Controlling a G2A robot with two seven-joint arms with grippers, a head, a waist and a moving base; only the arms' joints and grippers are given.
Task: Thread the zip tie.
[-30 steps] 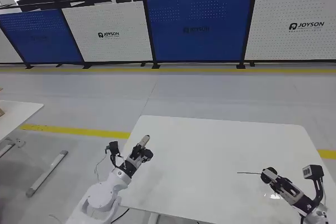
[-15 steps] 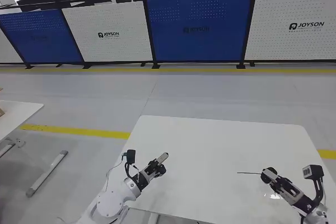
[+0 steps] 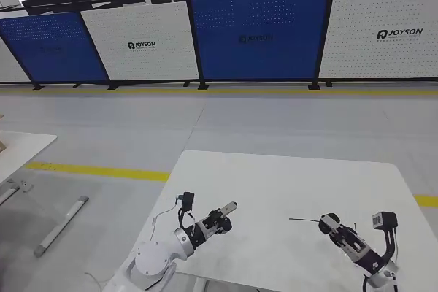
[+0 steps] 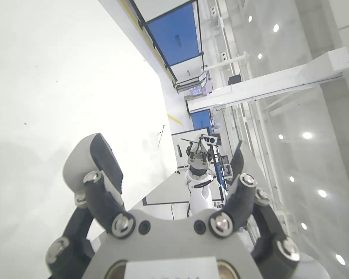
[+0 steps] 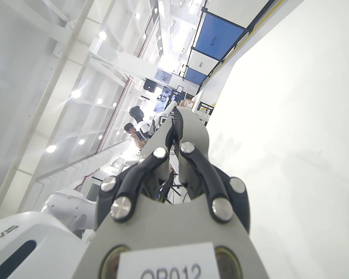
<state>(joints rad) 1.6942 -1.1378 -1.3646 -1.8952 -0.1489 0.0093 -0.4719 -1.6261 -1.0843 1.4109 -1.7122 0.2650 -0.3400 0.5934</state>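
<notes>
Convergence is what marks this moment. Nearest the robot, the left claw (image 3: 230, 209) has travelled from the desk's near left edge toward the middle over the past second. It now hangs low over the white desk (image 3: 277, 175) with its fingers spread wide and nothing between them. Across from it, the right claw (image 3: 327, 221) has also come inward, away from the near right corner. Its fingers are clenched, pressed flat together in its own wrist view, and in the top view they grip one end of the zip tie (image 3: 304, 220). The tie is a thin black strip that sticks out straight and roughly level above the desk, its free end pointing toward the left claw. That free end and the open left claw are nearer each other than they were, though still apart, with bare desk between them. The tie shows no loop, so I judge the threading itself has not begun and this is the approach, with both arms bringing the work to a shared spot. Which end carries the head is too small to tell. The strip looks slender and springy, so the left claw will likely need a careful line-up to catch the tip without knocking it aside. Farther off, the grey floor with its yellow line (image 3: 95, 171) and the row of blue and white panels (image 3: 255, 40) stand as they did.
</notes>
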